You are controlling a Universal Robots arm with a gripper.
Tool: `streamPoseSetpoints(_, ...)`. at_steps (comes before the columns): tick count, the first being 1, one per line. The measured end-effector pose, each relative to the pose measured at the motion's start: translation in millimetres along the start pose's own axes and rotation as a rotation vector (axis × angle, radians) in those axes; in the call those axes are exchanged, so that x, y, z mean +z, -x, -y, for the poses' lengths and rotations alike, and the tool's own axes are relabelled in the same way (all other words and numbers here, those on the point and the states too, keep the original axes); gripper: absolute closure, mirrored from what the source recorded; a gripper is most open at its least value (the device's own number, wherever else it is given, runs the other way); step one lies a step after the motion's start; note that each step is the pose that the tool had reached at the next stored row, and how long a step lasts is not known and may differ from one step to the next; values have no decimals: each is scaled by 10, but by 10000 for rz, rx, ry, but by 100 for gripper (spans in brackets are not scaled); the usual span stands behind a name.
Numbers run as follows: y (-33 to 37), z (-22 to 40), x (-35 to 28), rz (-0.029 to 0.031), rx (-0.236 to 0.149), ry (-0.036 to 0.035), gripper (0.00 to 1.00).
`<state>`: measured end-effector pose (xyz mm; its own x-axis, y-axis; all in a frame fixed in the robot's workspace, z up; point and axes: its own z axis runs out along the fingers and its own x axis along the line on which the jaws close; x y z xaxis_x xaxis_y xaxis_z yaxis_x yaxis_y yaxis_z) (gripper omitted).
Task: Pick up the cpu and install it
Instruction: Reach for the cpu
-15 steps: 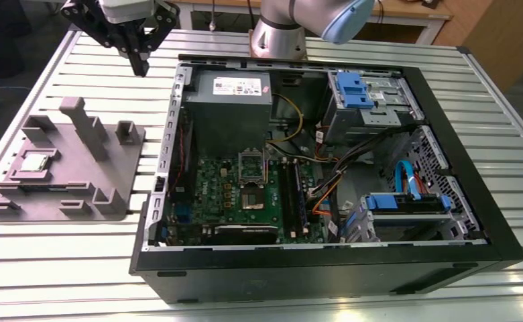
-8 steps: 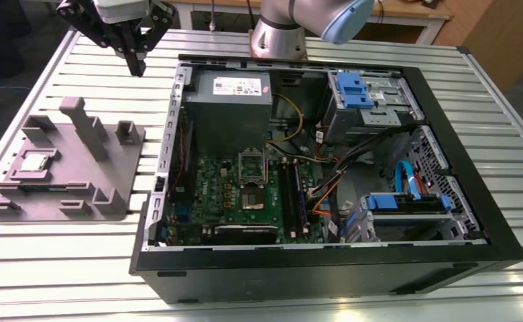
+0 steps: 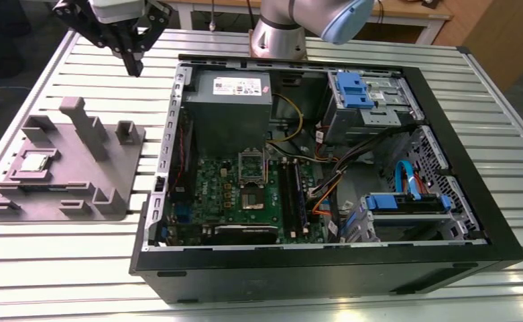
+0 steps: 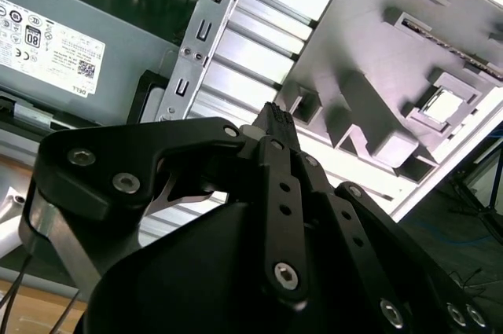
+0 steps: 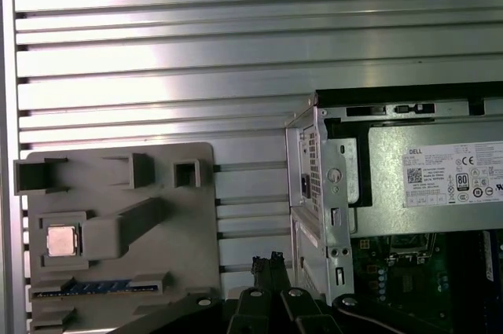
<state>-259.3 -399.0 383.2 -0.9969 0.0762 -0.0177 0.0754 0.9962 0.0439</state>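
Here, slatted metal table (image 3: 65, 268), cpu (image 3: 34, 162) in fixture (image 3: 65, 194), wooden cabinet (image 3: 499, 33)

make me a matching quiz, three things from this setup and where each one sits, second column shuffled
Things:
1. cpu
2. gripper
3. power supply

Places:
a. inside the computer case
b. above the slatted table, outside the case
c. seated in a recess of the grey fixture

Pairs: 1-c, 2-b, 3-a

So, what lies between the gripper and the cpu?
In the exterior view: bare table slats, then the upright posts of the grey fixture. The gripper hangs above the table; the cpu lies in the fixture.
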Motion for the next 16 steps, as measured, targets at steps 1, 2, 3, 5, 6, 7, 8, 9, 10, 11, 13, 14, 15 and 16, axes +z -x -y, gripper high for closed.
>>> streamPoseSetpoints(1,-5,0,0,-1,0,-1,90)
streamPoseSetpoints(2,-10,1,1,0,0,0,90)
streamPoseSetpoints(3,-15,1,1,0,0,0,90)
streamPoseSetpoints(5,-23,2,1,0,0,0,90)
streamPoseSetpoints(6,-26,2,1,-1,-1,0,90)
streamPoseSetpoints(7,-29,2,1,-1,-1,-1,90)
streamPoseSetpoints(8,-30,2,1,-1,-1,-1,90)
streamPoseSetpoints(9,-63,5,7,0,0,0,90)
streamPoseSetpoints(10,-81,7,16,0,0,0,90)
streamPoseSetpoints(11,-82,7,16,0,0,0,90)
streamPoseSetpoints(13,-86,7,16,-1,0,-1,90)
streamPoseSetpoints(14,-87,7,16,-1,0,-1,90)
streamPoseSetpoints(15,-117,10,23,-1,0,-1,90)
streamPoseSetpoints(16,-133,11,25,-1,0,0,90)
